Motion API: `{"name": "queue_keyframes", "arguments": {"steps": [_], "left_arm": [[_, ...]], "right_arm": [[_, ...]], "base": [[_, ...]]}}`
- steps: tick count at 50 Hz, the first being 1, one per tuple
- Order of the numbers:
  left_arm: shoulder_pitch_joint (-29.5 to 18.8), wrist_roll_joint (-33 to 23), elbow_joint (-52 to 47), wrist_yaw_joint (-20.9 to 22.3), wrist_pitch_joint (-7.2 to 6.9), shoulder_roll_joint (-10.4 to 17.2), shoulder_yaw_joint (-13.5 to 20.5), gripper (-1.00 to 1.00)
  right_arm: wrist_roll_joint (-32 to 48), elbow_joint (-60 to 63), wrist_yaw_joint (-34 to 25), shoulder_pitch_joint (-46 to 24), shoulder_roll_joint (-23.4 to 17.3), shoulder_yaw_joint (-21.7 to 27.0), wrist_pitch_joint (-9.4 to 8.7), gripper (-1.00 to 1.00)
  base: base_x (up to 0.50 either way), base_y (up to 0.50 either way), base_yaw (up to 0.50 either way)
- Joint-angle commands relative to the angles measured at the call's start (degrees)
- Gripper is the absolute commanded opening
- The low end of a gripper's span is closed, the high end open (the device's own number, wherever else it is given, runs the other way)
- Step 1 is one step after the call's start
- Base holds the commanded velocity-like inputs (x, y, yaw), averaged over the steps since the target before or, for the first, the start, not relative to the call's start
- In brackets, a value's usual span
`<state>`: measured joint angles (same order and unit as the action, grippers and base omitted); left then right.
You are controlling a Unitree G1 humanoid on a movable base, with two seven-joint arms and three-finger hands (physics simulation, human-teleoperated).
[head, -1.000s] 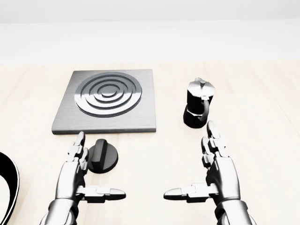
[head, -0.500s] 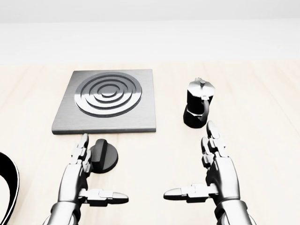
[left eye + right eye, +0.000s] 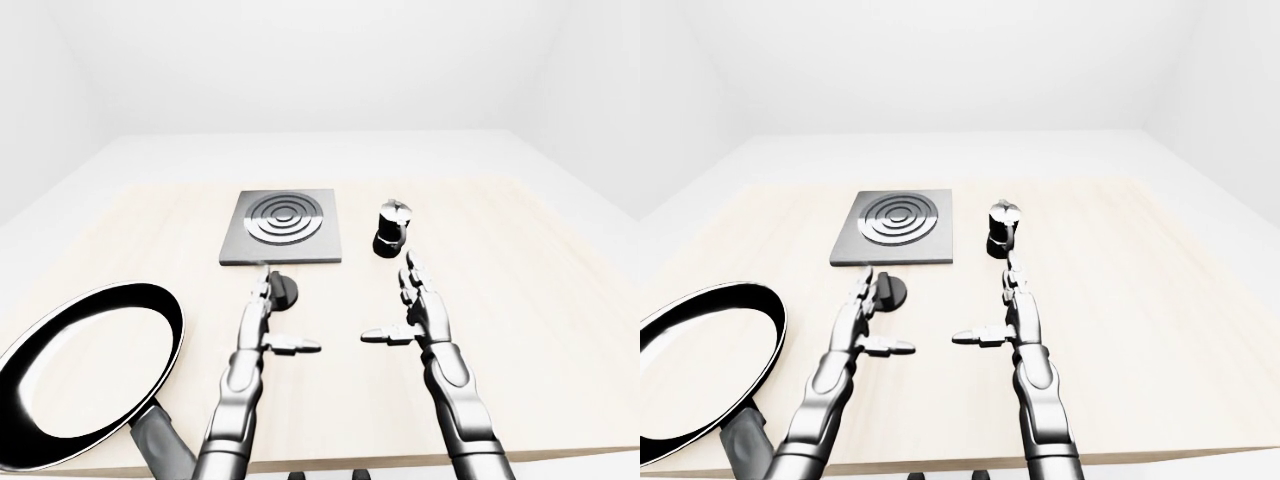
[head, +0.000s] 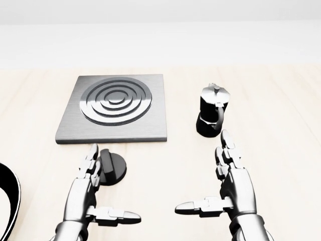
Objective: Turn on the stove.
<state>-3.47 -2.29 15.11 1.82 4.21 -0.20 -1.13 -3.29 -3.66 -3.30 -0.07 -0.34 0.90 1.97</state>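
**Left hand shifted right, now against stove knob**

Moved since a second ago: left hand point(image 4: 93, 188) slid right and slightly down the head view; fingertips point(image 4: 93, 153) now overlap the left edge of the knob point(image 4: 113, 167), thumb swung out lower right. Right hand point(image 4: 225, 186) unchanged. Stove knob turned: top of its grip bar leaned right, now leans left. Pot, pan unchanged; camera steady.

Hidden / hard to read:
- Left part of knob covered by left fingers in head view; contact versus hovering just above can't be told.
- Knob's raised grip bar mostly in view right of the fingers; near vertical, top tilted slightly left.
- Frying pan point(image 3: 90, 375) cut at head view's left edge to a black arc; eye views show more of the rim, still cut at the left edge, handle running off the bottom edge.
- Both forearms cut by bottom edge in all views.
- No visible on/off indication on stove.

Containers:
- Frying pan: interior white, nothing visible inside.
- Moka pot point(image 4: 212, 116): black body, silver lid closed, contents not visible. Upright on desk point(image 4: 281, 150), right of stove, apart from it.

Hands:
- Left: spread open, fingers straight toward top of view, thumb out to the right. Holding nothing; fingers beside or over knob's left edge, not wrapped round it.
- Right: spread open, fingers up, thumb out to the left. Holding nothing, touching nothing; just below moka pot in head view, apart from it.

Task item: stove point(image 4: 114, 108), grey square plate with concentric rings, flat on desk, upper left of centre in head view. Knob just below its lower edge, apart from the plate.
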Motion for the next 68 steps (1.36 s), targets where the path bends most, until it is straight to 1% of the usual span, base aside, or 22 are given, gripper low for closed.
{"name": "queue_keyframes", "arguments": {"steps": [1,16,18,21,23,26,31,33,36,38,42,45,46,47,48,49,53,57,61,66,67,68], "left_arm": [[2.53,-1.17,-5.90,1.19,-1.92,-0.74,-2.15,1.00],[6.79,-3.30,-14.27,2.20,-5.74,-1.25,-6.03,1.00],[7.00,-3.46,-14.18,2.25,-5.54,-1.27,-6.43,1.00],[7.70,-3.84,-15.24,2.36,-5.92,-1.31,-7.29,1.00],[8.45,-4.15,-16.72,2.45,-6.65,-1.34,-8.12,1.00],[8.80,-4.27,-17.34,2.47,-6.83,-1.25,-8.60,1.00],[9.08,-3.63,-19.54,2.34,-7.37,-1.02,-8.20,1.00],[9.53,-3.32,-21.73,1.99,-7.99,-0.97,-8.03,1.00],[10.43,-2.18,-25.90,1.53,-7.74,-0.83,-7.58,1.00],[10.96,-1.46,-28.23,1.27,-8.06,-0.72,-7.56,1.00],[13.01,-0.13,-37.30,0.34,-7.99,-0.27,-8.20,1.00],[14.17,1.93,-42.24,0.29,-6.80,0.15,-8.70,1.00],[14.94,2.42,-44.59,0.31,-4.85,0.38,-8.98,1.00],[15.27,2.18,-45.68,-0.11,-4.77,0.59,-9.22,1.00],[15.43,2.23,-46.06,-0.32,-4.14,0.77,-9.27,1.00],[16.39,2.72,-47.11,-0.28,-2.84,0.94,-9.69,1.00],[17.92,3.35,-51.68,-0.73,-1.74,1.78,-10.21,1.00],[19.00,3.57,-55.73,-1.09,-2.29,2.46,-10.64,1.00],[19.96,4.20,-61.32,-1.32,-4.03,3.01,-10.75,1.00],[21.10,2.39,-68.06,-2.00,-4.94,3.73,-11.49,1.00],[21.41,2.48,-71.32,-2.16,-6.59,3.88,-11.52,1.00],[21.38,2.49,-71.55,-2.19,-6.78,3.90,-11.52,1.00]], "right_arm": [[-0.02,-0.07,-0.05,0.02,-0.02,0.02,0.03,1.00],[-0.06,0.78,0.01,0.13,0.00,-0.02,-0.69,1.00],[-0.04,0.61,0.02,0.11,0.02,-0.02,-0.57,1.00],[-0.07,0.77,0.00,0.18,0.02,-0.05,-0.65,1.00],[-0.19,1.03,-0.06,0.23,-0.02,0.04,-0.84,1.00],[-0.24,0.67,-0.09,0.11,-0.02,0.09,-0.67,1.00],[-0.20,0.88,-0.06,0.20,0.00,0.03,-0.79,1.00],[-0.16,0.57,-0.08,0.15,0.00,0.02,-0.56,1.00],[-0.12,0.30,-0.08,0.16,0.02,-0.01,-0.30,1.00],[-0.14,0.43,-0.06,0.15,0.01,0.01,-0.46,1.00],[-0.08,0.59,-0.02,0.20,0.04,-0.09,-0.60,1.00],[-0.17,0.28,-0.08,0.08,0.00,0.01,-0.43,1.00],[-0.17,0.13,-0.10,0.04,-0.01,0.04,-0.33,1.00],[-0.17,0.01,-0.11,0.06,-0.01,0.04,-0.18,1.00],[-0.19,0.05,-0.10,0.05,0.00,0.05,-0.23,1.00],[-0.20,0.19,-0.10,0.01,-0.02,0.05,-0.41,1.00],[-0.16,-0.28,-0.08,-0.13,0.00,0.04,-0.13,1.00],[-0.15,-0.21,-0.04,-0.16,0.01,0.02,-0.22,1.00],[-0.13,-0.15,-0.05,-0.04,0.04,-0.05,-0.18,1.00],[-0.16,-0.12,-0.07,-0.02,0.02,0.00,-0.22,1.00],[-0.15,0.15,-0.06,0.11,0.03,-0.05,-0.34,1.00],[-0.15,0.18,-0.06,0.12,0.03,-0.05,-0.35,1.00]], "base": [[0.00,0.00,0.00],[0.00,0.00,0.00],[0.00,0.00,0.00],[0.00,0.00,0.00],[0.00,0.00,0.00],[0.00,0.00,0.00],[0.00,0.00,0.00],[0.00,0.00,0.00],[0.00,0.00,0.00],[0.00,0.00,0.00],[0.00,0.00,0.00],[0.00,0.00,0.00],[0.00,0.00,0.00],[0.00,0.00,0.00],[0.00,0.00,0.00],[0.00,0.00,0.00],[0.00,0.00,0.00],[0.00,0.00,0.00],[0.00,0.00,0.00],[0.00,0.00,0.00],[0.00,0.00,0.00],[0.00,0.00,0.00]]}}
